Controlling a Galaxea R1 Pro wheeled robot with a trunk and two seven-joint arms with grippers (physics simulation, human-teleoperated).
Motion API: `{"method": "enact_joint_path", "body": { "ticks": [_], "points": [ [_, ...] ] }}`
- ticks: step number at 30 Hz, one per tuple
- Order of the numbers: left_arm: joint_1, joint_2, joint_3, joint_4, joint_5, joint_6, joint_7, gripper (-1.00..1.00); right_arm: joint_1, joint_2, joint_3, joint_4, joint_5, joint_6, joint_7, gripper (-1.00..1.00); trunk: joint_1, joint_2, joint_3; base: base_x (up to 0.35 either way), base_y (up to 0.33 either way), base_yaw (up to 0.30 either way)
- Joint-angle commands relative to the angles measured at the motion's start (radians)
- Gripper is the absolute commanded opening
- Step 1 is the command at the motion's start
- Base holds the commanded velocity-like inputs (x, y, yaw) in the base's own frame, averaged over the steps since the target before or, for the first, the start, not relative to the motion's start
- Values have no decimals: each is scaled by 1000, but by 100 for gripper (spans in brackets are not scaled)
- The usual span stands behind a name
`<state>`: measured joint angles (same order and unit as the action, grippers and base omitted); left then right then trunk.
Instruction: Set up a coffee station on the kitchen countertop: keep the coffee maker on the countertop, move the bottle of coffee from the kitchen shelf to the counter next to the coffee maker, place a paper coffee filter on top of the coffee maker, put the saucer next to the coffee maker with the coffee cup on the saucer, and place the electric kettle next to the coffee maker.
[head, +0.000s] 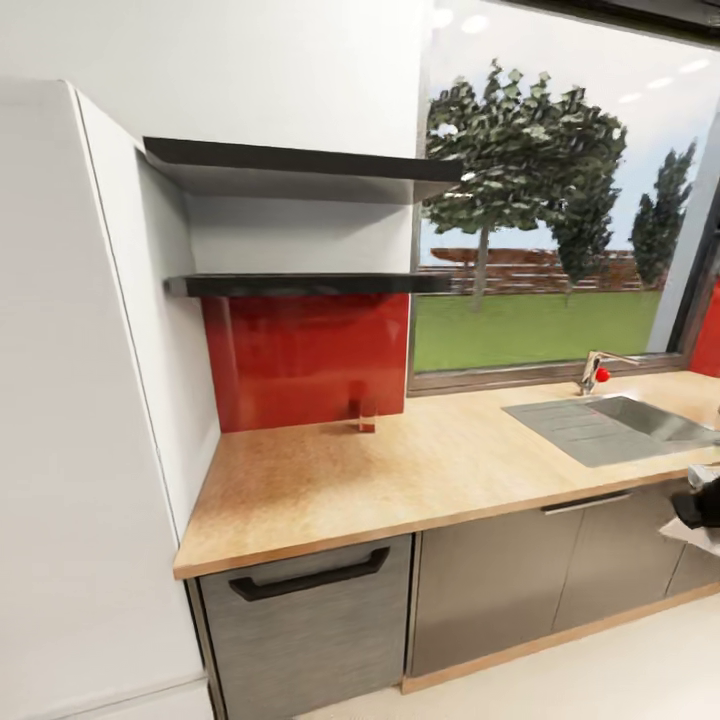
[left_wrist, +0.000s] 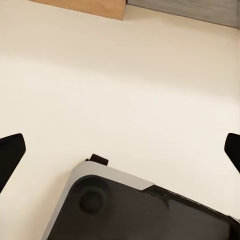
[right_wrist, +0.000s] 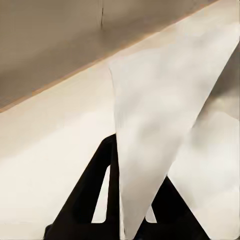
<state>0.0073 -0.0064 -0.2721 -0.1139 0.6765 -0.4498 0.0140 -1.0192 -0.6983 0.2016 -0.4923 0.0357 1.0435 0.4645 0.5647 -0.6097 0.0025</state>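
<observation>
Fingers (right_wrist: 85, 195) of the right gripper (right_wrist: 131, 220) clamped a white cone-shaped paper coffee filter (right_wrist: 160, 130).
Left gripper (left_wrist: 120, 150) fingers stood apart above cream floor (left_wrist: 120, 75).

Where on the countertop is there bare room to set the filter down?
The widest bare patch of wooden countertop runs from the white side panel to the sink. A small glass stands by the red backsplash. The right gripper holds the paper filter.

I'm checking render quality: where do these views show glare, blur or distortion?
Head view: ceiling lights glare in the window, and the edges bow, wide-angle style. Right wrist view: the paper coffee filter held by the right gripper looks soft, mottled. Left wrist view: evenly lit floor, faint shadow.
</observation>
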Motion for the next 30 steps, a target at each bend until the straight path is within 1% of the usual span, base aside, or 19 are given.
{"method": "enact_joint_path", "body": {
  "ticks": [1,3,5,7,9,11,12,14,15,17,18,21,24,25,26,27,28,29,30],
  "points": [
    [1,0,-9,-1,10,-3,1,100,-1,-3,6,64,19,4,2,-100,0,0,-1,-2,-1,-193],
    [1,0,-8,-1,11,-3,1,100,-1,-5,5,242,94,-4,6,-100,0,0,-4,-1,0,-194],
    [1,0,-7,-1,12,-3,1,100,-1,-6,4,358,116,-102,7,-100,0,0,-7,0,0,-195],
    [1,0,-6,-1,12,-3,1,100,-1,-6,4,433,124,-165,4,-100,0,0,-9,0,0,-195],
    [1,0,-6,-1,12,-3,1,100,0,-8,4,491,129,-245,-1,-100,0,0,-12,0,0,-196],
    [1,0,-7,-1,12,-3,1,100,4,-7,3,515,131,-301,-4,-100,0,0,-15,0,0,-196],
    [1,0,-7,-1,12,-2,1,100,28,0,2,524,130,-346,-6,-100,0,0,-16,0,0,-168],
    [1,0,-7,-1,13,-1,2,100,63,14,1,527,128,-392,-7,-100,0,0,-18,0,0,-134],
    [1,1,-7,-1,13,-1,2,100,94,31,1,528,124,-426,-9,-100,0,0,-19,0,0,-73],
    [1,1,-7,-1,13,2,2,100,177,86,0,530,104,-492,-19,-100,0,0,-19,0,0,-31],
    [1,2,-7,-1,14,5,3,100,225,126,0,530,76,-533,-32,-100,0,0,-19,0,0,-12],
    [2,3,-7,-1,13,7,3,100,316,211,-1,531,14,-622,-84,-100,-4,7,-16,0,0,-5],
    [1,3,-8,-1,12,9,3,100,360,256,-1,531,-13,-665,-121,-100,-15,28,-7,0,0,-2],
    [1,3,-11,-1,12,11,4,100,387,289,-1,531,-29,-700,-138,-100,-19,35,-4,0,0,0],
    [1,3,-11,-1,13,12,5,100,395,300,-1,531,-34,-712,-141,-100,-23,42,-1,0,0,0],
    [1,3,-12,-1,13,19,9,100,417,327,-1,531,-41,-739,-148,-100,-27,49,2,0,0,0],
    [1,4,-12,-2,13,23,10,100,428,341,-1,531,-44,-752,-152,-100,-30,56,5,0,0,0],
    [1,5,-12,-3,13,37,13,100,452,370,-1,531,-48,-778,-160,-100,-34,63,9,0,0,0],
    [1,7,-12,-8,12,66,15,100,487,408,-1,531,-51,-812,-169,-100,-38,70,12,0,0,0]
  ]
}}
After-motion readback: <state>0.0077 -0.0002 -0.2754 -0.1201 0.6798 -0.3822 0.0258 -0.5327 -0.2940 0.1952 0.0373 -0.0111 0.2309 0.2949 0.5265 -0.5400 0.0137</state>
